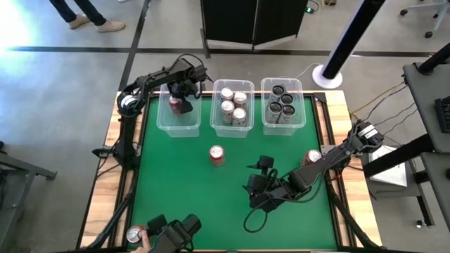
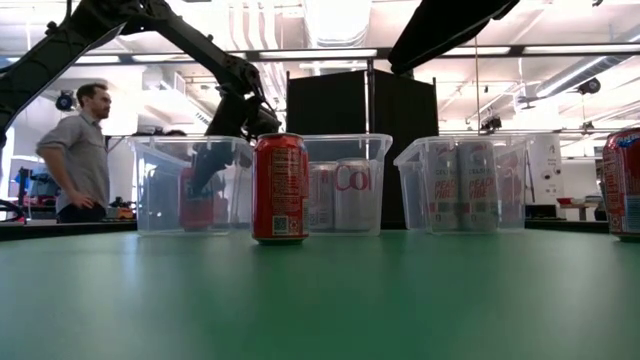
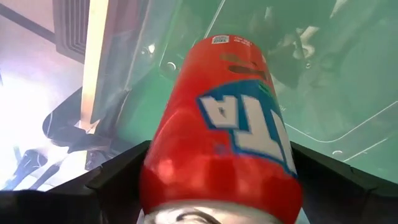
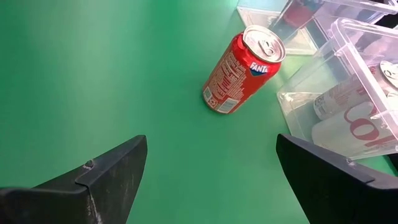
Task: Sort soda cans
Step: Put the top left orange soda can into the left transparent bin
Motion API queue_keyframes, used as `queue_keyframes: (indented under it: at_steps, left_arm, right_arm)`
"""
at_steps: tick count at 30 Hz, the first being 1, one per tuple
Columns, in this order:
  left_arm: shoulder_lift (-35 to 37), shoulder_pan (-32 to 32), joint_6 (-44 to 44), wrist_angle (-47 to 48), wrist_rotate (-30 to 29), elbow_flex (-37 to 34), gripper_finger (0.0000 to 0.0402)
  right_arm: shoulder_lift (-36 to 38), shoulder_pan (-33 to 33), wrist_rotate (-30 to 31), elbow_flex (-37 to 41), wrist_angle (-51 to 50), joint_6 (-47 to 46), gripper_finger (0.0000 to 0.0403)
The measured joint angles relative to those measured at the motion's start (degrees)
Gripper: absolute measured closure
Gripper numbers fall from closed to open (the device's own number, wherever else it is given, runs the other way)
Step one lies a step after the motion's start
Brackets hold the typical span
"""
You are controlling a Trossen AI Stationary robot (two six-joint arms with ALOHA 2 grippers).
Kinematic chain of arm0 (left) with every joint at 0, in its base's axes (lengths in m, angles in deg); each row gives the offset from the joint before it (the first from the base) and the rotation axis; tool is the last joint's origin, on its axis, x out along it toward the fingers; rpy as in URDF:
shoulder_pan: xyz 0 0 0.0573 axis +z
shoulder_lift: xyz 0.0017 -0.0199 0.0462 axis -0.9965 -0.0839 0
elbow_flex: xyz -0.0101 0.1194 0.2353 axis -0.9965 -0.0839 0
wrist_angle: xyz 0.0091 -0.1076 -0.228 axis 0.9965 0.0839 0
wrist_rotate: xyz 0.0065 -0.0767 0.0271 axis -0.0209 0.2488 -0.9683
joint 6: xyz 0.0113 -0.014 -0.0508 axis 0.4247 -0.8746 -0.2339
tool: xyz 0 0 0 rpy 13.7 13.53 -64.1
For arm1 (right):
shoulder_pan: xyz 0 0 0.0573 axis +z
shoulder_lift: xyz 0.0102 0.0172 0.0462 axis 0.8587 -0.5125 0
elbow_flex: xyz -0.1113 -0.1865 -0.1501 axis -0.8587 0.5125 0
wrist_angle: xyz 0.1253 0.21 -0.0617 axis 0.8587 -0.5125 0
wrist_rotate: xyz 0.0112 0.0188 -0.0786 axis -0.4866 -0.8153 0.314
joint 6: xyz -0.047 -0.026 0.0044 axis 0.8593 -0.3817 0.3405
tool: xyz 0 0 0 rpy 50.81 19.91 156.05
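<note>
My left gripper point(image 1: 181, 104) reaches down into the left clear bin point(image 1: 166, 123) and is shut on a red soda can point(image 3: 224, 124). The low view shows that can point(image 2: 200, 205) low inside the bin. Another red can point(image 1: 217, 154) stands upright on the green table's middle. My right gripper point(image 1: 254, 188) stands open over the table, nearer the front than that can point(image 4: 242, 71), nothing between its fingers. A third red can point(image 1: 313, 158) stands beside the right arm. The middle bin point(image 1: 233, 130) holds silver cans, the right bin point(image 1: 283, 125) dark ones. My left gripper pinches the red can's side wall point(image 3: 161, 168) near its silver top end between the two fingers point(image 3: 118, 177). The fingers come from above, pointing down into the bin. The can is upright, top up. I cannot tell whether its base touches the bin floor.
A red can point(image 1: 133, 234) sits at the near left corner beside a person's hand point(image 1: 145, 240) and a dark device point(image 1: 176, 232). A person point(image 2: 80, 150) stands beyond the table. Wooden borders point(image 1: 105, 176) edge the green mat; cables lie at the right.
</note>
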Motion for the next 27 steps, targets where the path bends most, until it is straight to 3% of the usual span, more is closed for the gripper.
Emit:
queue_keyframes:
  at_steps: [10, 23, 27]
  left_arm:
    - [0.0, 0.0, -0.6, 0.3, 0.3, 0.4, 0.0046]
    - [0.4, -0.3, -1.8, 5.6, 1.0, 5.7, 0.0043]
    - [3.6, -1.5, -2.2, 5.6, 3.1, 6.5, 0.0043]
  right_arm:
    - [0.1, 0.0, 2.7, 0.0, 0.0, -0.9, 0.0049]
    - [0.0, 0.0, 3.0, 0.0, -0.1, -1.4, 0.0034]
    - [0.1, 0.0, 3.1, 0.0, 0.0, -0.4, 0.0034]
